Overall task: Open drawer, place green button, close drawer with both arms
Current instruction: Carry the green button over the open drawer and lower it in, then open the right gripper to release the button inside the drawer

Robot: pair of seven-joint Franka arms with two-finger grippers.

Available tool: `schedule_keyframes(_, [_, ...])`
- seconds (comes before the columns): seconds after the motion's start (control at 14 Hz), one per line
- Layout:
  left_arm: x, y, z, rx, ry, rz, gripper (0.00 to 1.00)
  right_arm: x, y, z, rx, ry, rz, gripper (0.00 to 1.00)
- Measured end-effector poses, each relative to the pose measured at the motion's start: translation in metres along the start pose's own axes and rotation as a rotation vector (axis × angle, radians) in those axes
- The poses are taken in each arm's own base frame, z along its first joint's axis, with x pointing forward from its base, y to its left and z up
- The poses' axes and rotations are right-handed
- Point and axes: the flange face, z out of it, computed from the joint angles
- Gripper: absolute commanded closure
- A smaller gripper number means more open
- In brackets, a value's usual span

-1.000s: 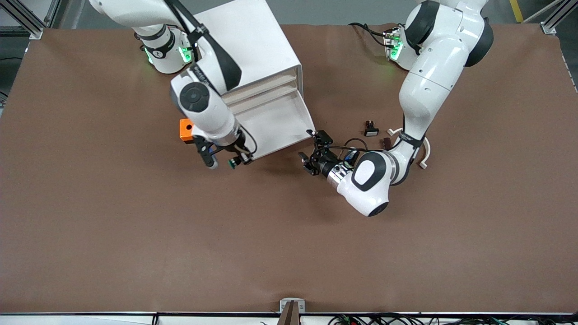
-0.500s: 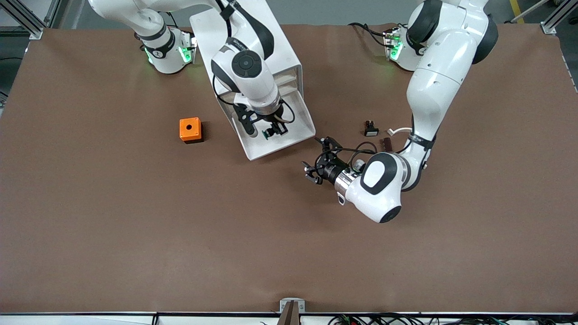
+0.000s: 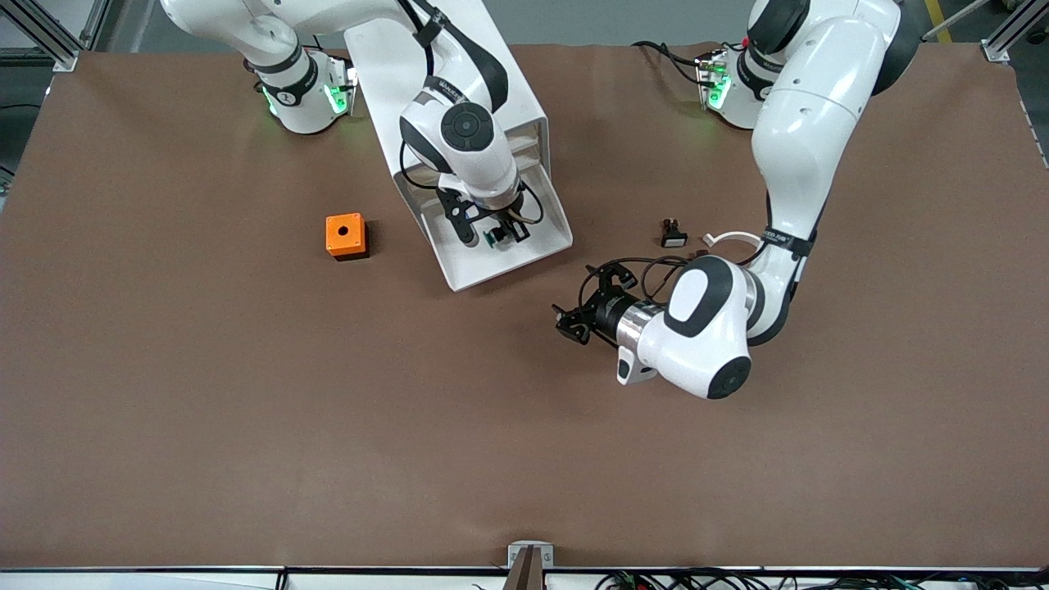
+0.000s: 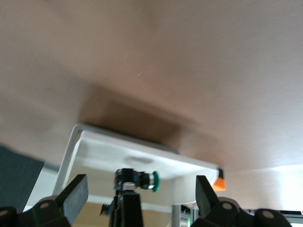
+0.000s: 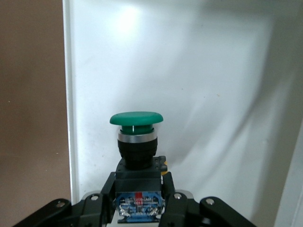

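My right gripper is shut on the button and holds it over the open drawer of the white cabinet. In the right wrist view the green cap points sideways over the drawer's white floor, and the fingers clamp the dark body. My left gripper is open and empty over the table, just off the drawer's front corner. The left wrist view looks at the drawer front, with the button seen between my open fingers.
An orange box with a hole sits on the table beside the cabinet, toward the right arm's end. A black-and-white switch part and a white clip lie near the left arm's forearm. The brown mat covers the table.
The right gripper carried the button from beside the drawer's front edge to over the open drawer. The left gripper drew back from the drawer corner, toward the front camera.
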Motion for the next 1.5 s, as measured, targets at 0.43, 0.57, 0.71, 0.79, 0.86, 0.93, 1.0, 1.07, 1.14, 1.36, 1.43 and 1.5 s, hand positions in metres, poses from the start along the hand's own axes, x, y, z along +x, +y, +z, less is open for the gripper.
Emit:
schedule_keyframes(0.43, [-0.062, 0.020, -0.018, -0.074, 0.360, 0.212, 0.00, -0.005, 0.003, 0.018, -0.030, 0.002, 0.021, 0.51])
schedule_keyframes(0.57, [-0.068, 0.023, -0.005, -0.056, 0.428, 0.247, 0.00, -0.004, 0.001, 0.020, -0.033, 0.002, 0.023, 0.00])
schedule_keyframes(0.71, [-0.069, 0.026, 0.006, -0.048, 0.495, 0.281, 0.00, -0.003, -0.002, 0.018, -0.069, 0.031, 0.007, 0.00])
schedule_keyframes(0.79, [-0.069, 0.027, 0.013, -0.045, 0.530, 0.297, 0.00, -0.003, -0.007, 0.015, -0.094, 0.052, -0.002, 0.00])
schedule_keyframes(0.86, [-0.069, 0.027, 0.023, -0.035, 0.557, 0.303, 0.00, -0.003, -0.015, 0.009, -0.115, 0.063, -0.009, 0.00])
schedule_keyframes(0.93, [-0.070, 0.027, 0.034, -0.021, 0.587, 0.294, 0.00, -0.003, -0.026, 0.000, -0.126, 0.065, -0.028, 0.00])
schedule_keyframes(1.0, [-0.070, 0.027, 0.044, -0.004, 0.626, 0.282, 0.00, -0.002, -0.037, -0.012, -0.126, 0.061, -0.055, 0.00])
schedule_keyframes(1.07, [-0.070, 0.027, 0.054, 0.013, 0.666, 0.278, 0.00, 0.001, -0.046, -0.022, -0.118, 0.056, -0.084, 0.00])
schedule_keyframes(1.14, [-0.070, 0.027, 0.067, 0.026, 0.691, 0.285, 0.00, 0.005, -0.054, -0.031, -0.109, 0.052, -0.115, 0.00])
schedule_keyframes(1.36, [-0.071, 0.023, 0.109, 0.070, 0.717, 0.303, 0.00, 0.021, -0.063, -0.052, -0.142, 0.069, -0.338, 0.00])
schedule_keyframes(1.43, [-0.069, 0.021, 0.119, 0.080, 0.718, 0.288, 0.00, 0.023, -0.064, -0.056, -0.159, 0.075, -0.426, 0.00])
schedule_keyframes(1.5, [-0.067, 0.018, 0.124, 0.088, 0.718, 0.277, 0.00, 0.027, -0.066, -0.061, -0.166, 0.080, -0.495, 0.00])
